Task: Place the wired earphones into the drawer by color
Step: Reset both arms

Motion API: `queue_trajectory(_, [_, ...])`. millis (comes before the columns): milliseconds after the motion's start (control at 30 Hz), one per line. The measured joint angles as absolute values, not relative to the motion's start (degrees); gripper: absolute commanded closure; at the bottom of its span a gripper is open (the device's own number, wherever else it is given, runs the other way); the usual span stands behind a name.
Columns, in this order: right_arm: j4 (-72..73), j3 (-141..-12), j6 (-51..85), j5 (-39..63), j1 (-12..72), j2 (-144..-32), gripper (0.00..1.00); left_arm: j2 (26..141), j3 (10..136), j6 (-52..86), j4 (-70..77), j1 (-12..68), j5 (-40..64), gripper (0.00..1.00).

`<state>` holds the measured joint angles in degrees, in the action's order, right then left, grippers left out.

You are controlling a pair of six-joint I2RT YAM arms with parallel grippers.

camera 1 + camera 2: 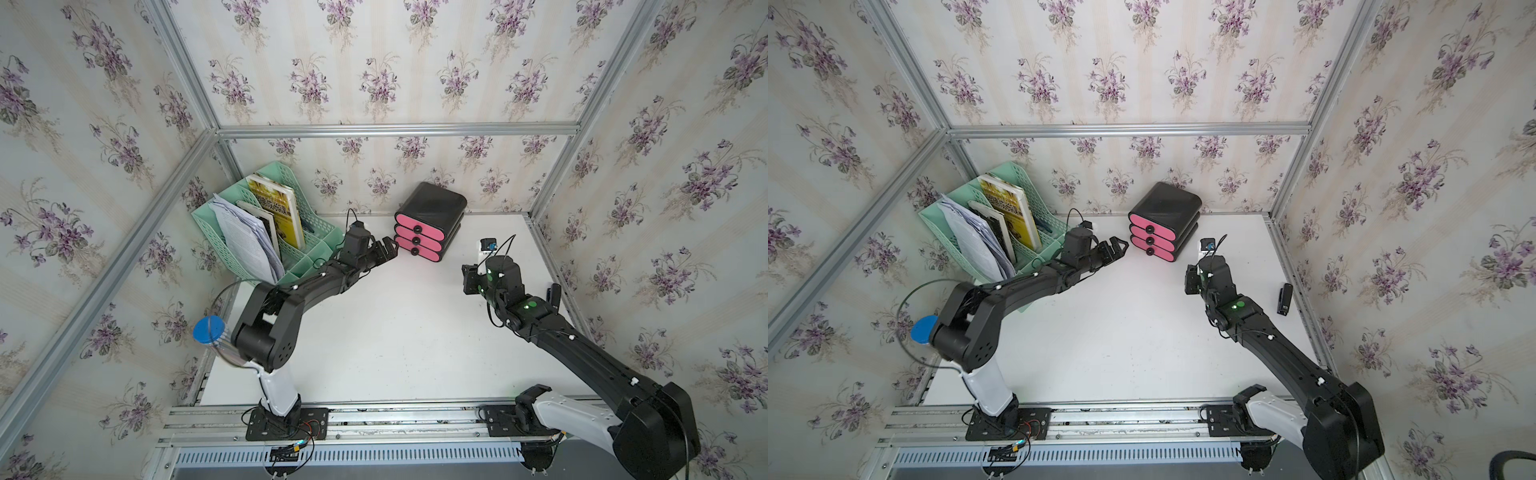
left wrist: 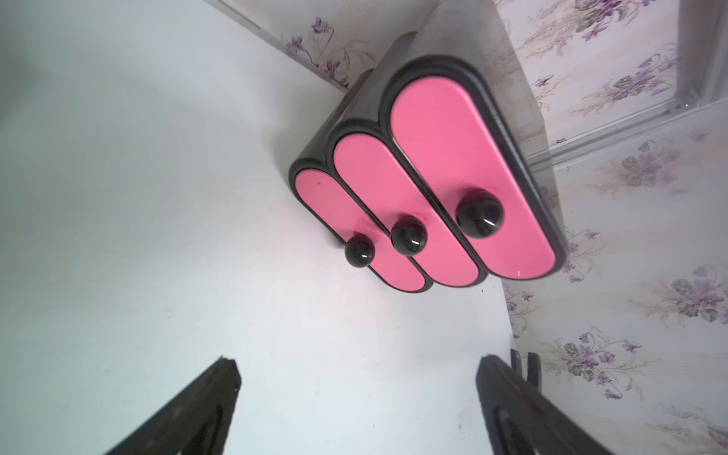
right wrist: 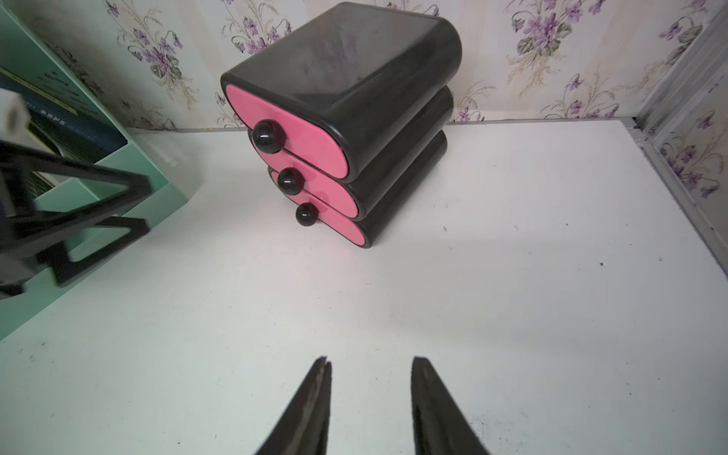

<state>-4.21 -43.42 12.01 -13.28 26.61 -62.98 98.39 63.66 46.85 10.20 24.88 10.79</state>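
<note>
The drawer [image 1: 432,205] [image 1: 1165,203] is a small black cabinet with three pink fronts and round black knobs, at the back of the white table. All three fronts sit flush and shut [image 2: 453,165] [image 3: 342,67]. No wired earphones show in any view. My left gripper [image 1: 388,247] [image 1: 1117,246] [image 2: 356,364] hovers just left of the drawer's fronts, open wide and empty. My right gripper [image 1: 469,278] [image 1: 1191,280] [image 3: 370,360] hangs over bare table to the drawer's front right, jaws apart with nothing between them.
A mint-green mesh file rack [image 1: 266,216] with books and papers stands at the back left, close behind my left arm. A black stapler [image 1: 1284,298] lies by the right edge. The table right of the drawer is bare.
</note>
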Motion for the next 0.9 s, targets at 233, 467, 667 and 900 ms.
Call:
queue_trajectory(233, [-1.3,-40.4,12.2,-17.3,26.6,-58.6,0.26,77.2,54.1,36.2,0.1,25.1,-0.1,0.01])
queue_trajectory(467, [0.6,-39.6,12.0,-19.7,26.6,-57.3,0.0,62.2,47.7,25.3,-6.8,26.3,-8.9,0.01])
queue_trajectory(667, [2.0,-38.8,11.1,-20.8,26.6,-57.3,0.0,51.0,42.0,17.7,-9.5,26.5,-16.2,0.01])
queue_trajectory(900, [8.0,-34.8,5.7,-21.1,26.6,-56.8,0.0,44.7,36.9,10.6,-9.0,26.5,-22.2,0.01])
